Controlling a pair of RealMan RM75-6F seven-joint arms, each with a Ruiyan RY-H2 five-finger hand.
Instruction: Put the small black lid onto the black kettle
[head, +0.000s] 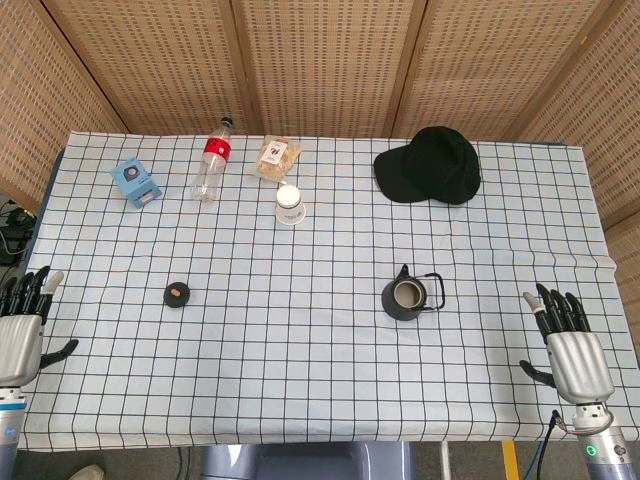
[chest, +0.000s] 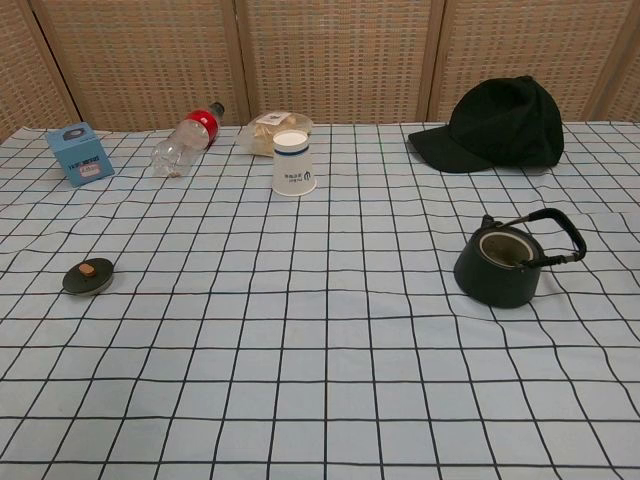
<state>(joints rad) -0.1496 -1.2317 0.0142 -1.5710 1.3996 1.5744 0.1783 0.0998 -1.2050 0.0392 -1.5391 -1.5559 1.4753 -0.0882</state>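
- The counter (head: 330, 380) is covered by a pale cloth with a black grid, and woven screens (head: 330, 60) stand behind it.
- A black cap (head: 430, 166) lies at the far right of the counter, brim toward the middle.
- The left hand (head: 22, 318) hovers at the near left edge, palm down, fingers spread apart and holding nothing; it is well apart from every object.
- The right hand (head: 568, 345) hovers at the near right edge, fingers likewise apart and empty, to the right of the kettle and not touching it.
- A clear plastic bottle (head: 212, 162) with a red label lies on its side at the far left-centre.
- The black kettle (chest: 500, 265) stands upright right of centre, its mouth uncovered and its handle tipped to the right.
- A blue box (head: 135, 183) sits at the far left.
- A clear snack bag (head: 275, 157) lies just behind a white paper cup (chest: 293, 163), which stands upside down.
- The small black lid (chest: 88, 276), with a brownish knob on top, lies flat on the left side, well apart from the kettle and from both hands.
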